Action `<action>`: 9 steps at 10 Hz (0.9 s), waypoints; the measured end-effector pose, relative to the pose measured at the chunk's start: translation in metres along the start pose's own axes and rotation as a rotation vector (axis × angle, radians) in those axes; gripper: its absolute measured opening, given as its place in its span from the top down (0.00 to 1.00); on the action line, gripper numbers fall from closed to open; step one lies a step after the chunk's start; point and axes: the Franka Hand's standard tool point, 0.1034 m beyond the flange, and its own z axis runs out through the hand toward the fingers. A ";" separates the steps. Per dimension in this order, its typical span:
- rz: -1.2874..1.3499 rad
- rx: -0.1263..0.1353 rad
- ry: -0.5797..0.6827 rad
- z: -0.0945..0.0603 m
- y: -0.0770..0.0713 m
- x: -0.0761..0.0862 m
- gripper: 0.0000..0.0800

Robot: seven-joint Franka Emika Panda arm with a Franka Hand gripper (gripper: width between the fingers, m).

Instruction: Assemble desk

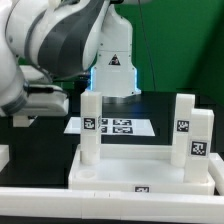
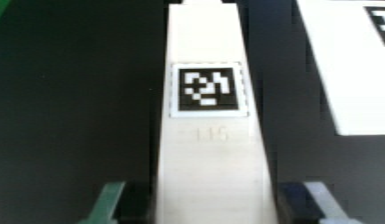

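Fingers (image 2: pixel 109 198) sit closed on a white leg (image 2: pixel 214 120) between them, & the marker board (image 2: pixel 358 60) lies on the table upper right.

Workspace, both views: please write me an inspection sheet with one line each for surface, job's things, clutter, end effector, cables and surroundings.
Surface: black table, with a white ledge along the near edge.
Job's things: white desk panel lies flat; three tagged legs stand upright on it, one at the exterior view's left, two at its right. A fourth leg lies between the fingers in the wrist view.
Clutter: only the marker board, behind the panel.
End effector: end effector, fingers either side of the fourth leg, closed on it.
Cables: a dark one hangs in front of the green backdrop.
Surroundings: green backdrop; robot base with a warning triangle.
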 end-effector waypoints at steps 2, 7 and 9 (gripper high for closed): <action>-0.005 0.002 0.040 -0.021 -0.001 -0.005 0.64; -0.017 -0.018 0.208 -0.058 -0.003 -0.006 0.64; -0.014 0.012 0.288 -0.084 -0.009 -0.012 0.64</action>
